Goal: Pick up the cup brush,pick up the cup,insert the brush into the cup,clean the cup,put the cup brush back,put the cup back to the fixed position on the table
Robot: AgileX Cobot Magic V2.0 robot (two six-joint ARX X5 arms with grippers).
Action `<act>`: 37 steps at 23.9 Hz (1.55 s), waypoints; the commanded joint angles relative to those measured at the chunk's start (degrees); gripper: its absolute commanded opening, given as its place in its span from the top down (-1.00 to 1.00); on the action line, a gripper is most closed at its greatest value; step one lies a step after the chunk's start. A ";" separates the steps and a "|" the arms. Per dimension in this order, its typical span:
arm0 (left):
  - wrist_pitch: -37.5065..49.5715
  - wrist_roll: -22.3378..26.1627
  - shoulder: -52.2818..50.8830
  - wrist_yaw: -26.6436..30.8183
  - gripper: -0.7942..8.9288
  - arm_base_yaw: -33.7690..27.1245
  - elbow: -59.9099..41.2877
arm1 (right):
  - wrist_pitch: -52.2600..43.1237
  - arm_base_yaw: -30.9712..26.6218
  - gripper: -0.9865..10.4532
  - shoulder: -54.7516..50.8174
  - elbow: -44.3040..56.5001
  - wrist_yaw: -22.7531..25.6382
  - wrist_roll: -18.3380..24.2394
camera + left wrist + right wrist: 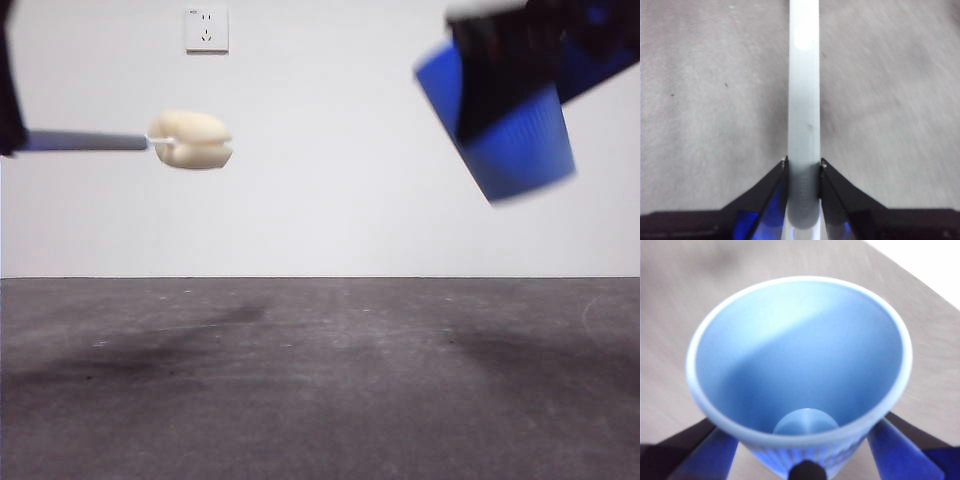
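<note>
Front view: cup brush (190, 139) and cup (510, 130) aloft, well apart.

Low level front, two close wrist views

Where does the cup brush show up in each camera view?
Front view: cup brush held level in the air, upper left, sponge head toward the cup.
Left wrist view: its handle runs up the middle, clamped by the left gripper.
Right wrist view: not in it.
Shared landmark: the table.
</note>
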State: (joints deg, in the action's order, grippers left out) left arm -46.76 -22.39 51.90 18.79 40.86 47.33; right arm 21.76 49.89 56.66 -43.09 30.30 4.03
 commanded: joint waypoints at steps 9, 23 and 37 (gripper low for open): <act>25.88 -3.74 26.99 -9.90 0.85 -7.50 -0.22 | -0.98 0.00 0.86 -10.54 -0.26 -6.40 -9.20; 35.58 -7.93 41.22 -9.97 0.85 -7.52 -0.22 | -0.24 0.00 0.86 -10.56 -0.26 -6.40 -9.81; 35.74 -8.11 44.00 -13.64 -0.08 -7.30 -0.20 | -0.76 -0.26 0.86 -8.66 -0.24 -6.38 -10.67</act>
State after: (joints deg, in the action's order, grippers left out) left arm -10.33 -30.06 94.39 6.37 33.50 47.90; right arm 21.74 49.80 47.44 -43.24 23.97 -5.82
